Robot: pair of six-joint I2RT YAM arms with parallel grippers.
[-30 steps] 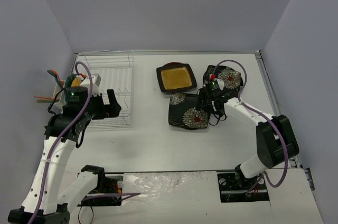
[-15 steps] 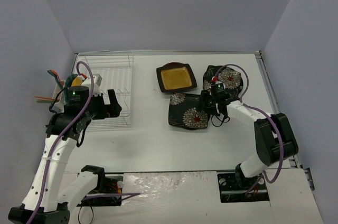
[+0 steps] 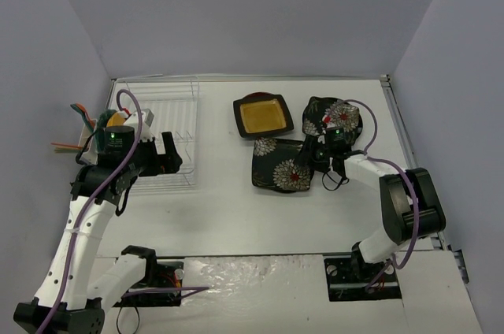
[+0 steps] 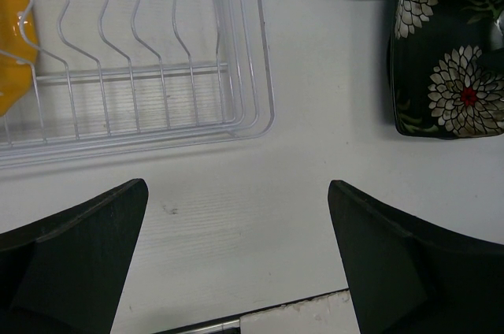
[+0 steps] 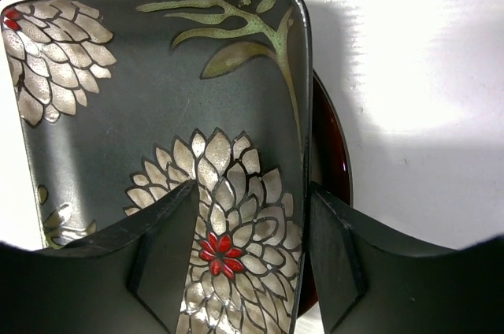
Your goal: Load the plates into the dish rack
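Several plates lie right of centre. A black flowered square plate [image 3: 278, 165] [image 4: 445, 74] [image 5: 157, 98] rests partly on a dark red round plate [image 5: 334, 153]. My right gripper [image 3: 314, 159] [image 5: 253, 188] is open and straddles the flowered plate's right rim, one finger over the flower and one outside the edge. A second flowered plate [image 3: 337, 116] and a black square plate with a yellow centre [image 3: 262, 115] lie behind. The white wire dish rack [image 3: 169, 105] [image 4: 197, 66] holds an orange-yellow plate [image 4: 12, 50] [image 3: 116, 120]. My left gripper [image 3: 169, 157] [image 4: 236, 188] hangs open over the table in front of the rack.
A utensil cup with coloured handles [image 3: 81, 131] sticks out at the rack's left side, by the left wall. The raised table rim [image 3: 398, 125] runs along the right, close to the plates. The near table edge [image 4: 283, 306] shows just below my left fingers.
My right wrist has swung to the right, and its jaws have narrowed around the flowered plate's right rim. The left arm has barely shifted.
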